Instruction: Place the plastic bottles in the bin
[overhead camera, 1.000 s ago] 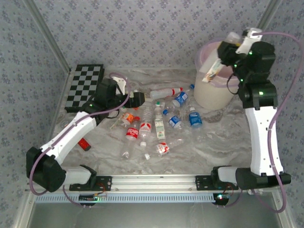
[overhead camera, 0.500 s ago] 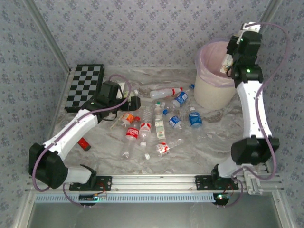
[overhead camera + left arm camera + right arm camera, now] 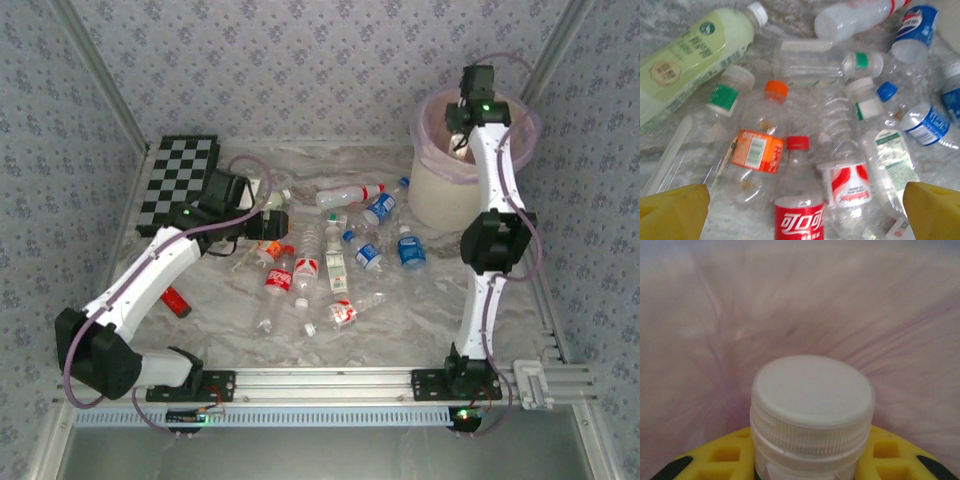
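My right gripper (image 3: pixel 807 460) is clamped on a white-capped bottle (image 3: pixel 812 390), down in the mouth of the bin (image 3: pixel 430 195) at the table's (image 3: pixel 420 300) far right corner. If I let go off-centre, the pink liner (image 3: pixel 710 315) could snag the bottle. Meanwhile my left gripper (image 3: pixel 805 212) hangs with its fingers wide apart over the bottles (image 3: pixel 335 262) mid-table, and a sloppy descent would scatter them.

Roughly twelve plastic bottles (image 3: pixel 305 265) loose, one held; one bin (image 3: pixel 432 198); one chequered board (image 3: pixel 180 180); one red object (image 3: pixel 178 301).
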Controlling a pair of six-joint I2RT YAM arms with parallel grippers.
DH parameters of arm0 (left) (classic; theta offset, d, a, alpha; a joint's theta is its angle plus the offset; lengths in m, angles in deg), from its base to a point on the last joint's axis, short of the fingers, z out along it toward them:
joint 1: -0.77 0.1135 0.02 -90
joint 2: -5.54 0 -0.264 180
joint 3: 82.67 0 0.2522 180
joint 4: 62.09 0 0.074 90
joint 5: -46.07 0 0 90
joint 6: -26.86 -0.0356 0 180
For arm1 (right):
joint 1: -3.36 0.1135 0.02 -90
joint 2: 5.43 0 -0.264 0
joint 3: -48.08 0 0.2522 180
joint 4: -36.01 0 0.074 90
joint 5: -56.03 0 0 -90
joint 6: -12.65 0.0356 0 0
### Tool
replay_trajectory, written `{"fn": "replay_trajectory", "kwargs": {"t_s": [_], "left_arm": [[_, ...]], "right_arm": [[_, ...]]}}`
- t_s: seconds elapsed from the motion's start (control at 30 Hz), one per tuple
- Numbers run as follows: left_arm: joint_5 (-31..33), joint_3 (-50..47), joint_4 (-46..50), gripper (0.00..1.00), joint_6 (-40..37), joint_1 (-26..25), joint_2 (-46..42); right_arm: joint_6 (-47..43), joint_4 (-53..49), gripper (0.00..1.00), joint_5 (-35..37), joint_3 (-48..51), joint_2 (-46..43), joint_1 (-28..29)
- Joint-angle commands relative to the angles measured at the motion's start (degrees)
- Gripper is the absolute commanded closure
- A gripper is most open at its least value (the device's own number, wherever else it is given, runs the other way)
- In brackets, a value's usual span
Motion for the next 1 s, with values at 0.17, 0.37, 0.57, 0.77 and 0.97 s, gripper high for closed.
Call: {"fn": "replay_trajectory", "kwargs": {"t_s": [0.17,0.37,0.57,0.77,0.97], "left_arm": [[0.0,-1.3,8.6,0.01,-3.6,1.7,-0.2],[-1.6,-5.7,7.1,0.01,-2.8,2.0,0.7],[2.9,-5.8,6.1,0.01,-3.3,3.3,1.8],[2.8,2.4,4.3,0.01,-13.0,6.9,8.6],[1.0,12.3,4.4,0.01,-21.4,16.0,21.9]], "right_arm": [[2.8,-5.3,0.55,-4.6,3.9,2.6,-0.5],[3.4,-5.2,0.14,-5.0,4.6,-1.3,-1.4],[1.6,-8.3,0.0,-6.0,2.9,-8.9,-3.2],[0.6,-8.3,0.0,-7.1,6.8,-20.7,-3.9],[3.1,-0.7,0.01,-14.2,19.8,-34.2,-2.9]]}}
